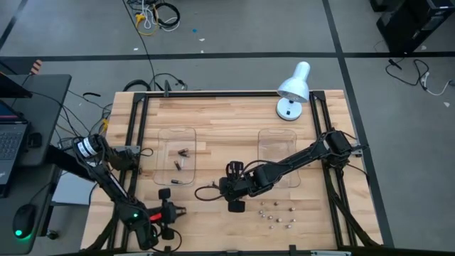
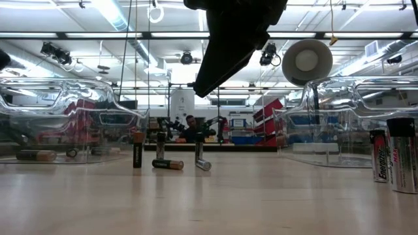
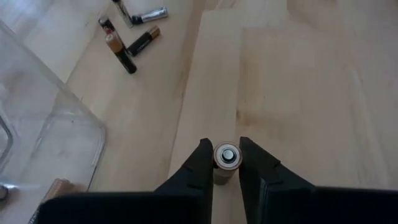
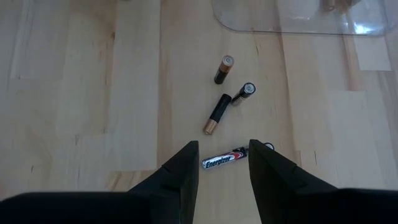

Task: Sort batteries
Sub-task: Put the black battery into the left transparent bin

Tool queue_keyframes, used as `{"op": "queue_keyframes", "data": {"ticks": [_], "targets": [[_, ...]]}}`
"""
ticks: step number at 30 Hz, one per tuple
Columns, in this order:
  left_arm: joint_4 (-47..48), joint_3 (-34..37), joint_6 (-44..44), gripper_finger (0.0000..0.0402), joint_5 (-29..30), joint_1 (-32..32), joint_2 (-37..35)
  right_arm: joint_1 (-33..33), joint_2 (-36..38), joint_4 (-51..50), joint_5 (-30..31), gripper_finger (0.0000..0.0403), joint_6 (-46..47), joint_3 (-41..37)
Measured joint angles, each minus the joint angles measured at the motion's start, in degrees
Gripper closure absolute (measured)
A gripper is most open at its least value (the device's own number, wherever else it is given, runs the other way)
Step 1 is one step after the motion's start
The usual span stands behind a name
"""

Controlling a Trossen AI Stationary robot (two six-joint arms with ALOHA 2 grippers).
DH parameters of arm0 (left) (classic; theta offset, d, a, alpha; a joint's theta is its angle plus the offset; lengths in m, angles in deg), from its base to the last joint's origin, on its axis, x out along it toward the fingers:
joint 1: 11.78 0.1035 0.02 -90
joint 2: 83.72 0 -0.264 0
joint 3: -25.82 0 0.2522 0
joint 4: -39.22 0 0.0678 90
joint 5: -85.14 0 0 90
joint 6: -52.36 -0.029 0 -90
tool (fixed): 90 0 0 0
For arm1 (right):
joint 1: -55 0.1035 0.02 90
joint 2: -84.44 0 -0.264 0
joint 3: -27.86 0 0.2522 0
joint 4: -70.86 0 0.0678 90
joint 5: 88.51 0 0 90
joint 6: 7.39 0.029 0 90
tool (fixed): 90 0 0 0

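**Batteries between both sets of jaws**

An upright battery (image 3: 226,163) is flanked closely by the left gripper (image 3: 226,167)'s narrowed jaws. A silver battery (image 4: 224,160) is seen lying between the right gripper (image 4: 224,163)'s parted jaws, untouched.

One brand name can be read. In the right wrist view, a silver battery (image 4: 225,161) lying on the counter (image 4: 81,93) carries the word "Energizer" in dark letters along its side. In the low view the same word runs lengthwise, in red-edged letters, on a silver battery (image 2: 379,155) standing at the right edge. "MAX" can also be read on a battery there. The other batteries show only colour bands. No other label, number or sign is legible in any view.
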Motion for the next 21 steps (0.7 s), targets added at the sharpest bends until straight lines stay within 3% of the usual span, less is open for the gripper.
{"op": "queue_keyframes", "data": {"ticks": [9,13,16,21], "targets": [[16.7,-11.9,-4.6,0.0357,0.7,-0.1,-4.7,0.0,0.0,0.0,0.0,0.0277,-1.0,0.0],[24.4,-16.1,-7.1,0.0357,5.5,-0.1,-9.0,0.0,0.0,0.0,0.0,0.0277,-1.1,0.0],[30.6,-16.8,-6.9,0.0357,9.4,0.0,-13.8,0.0,0.0,0.0,0.0,0.0277,-1.1,0.0],[41.1,-15.2,-1.2,0.0357,9.7,3.2,-22.6,0.0,0.0,0.5,0.0,0.0277,-1.1,0.0]]}}
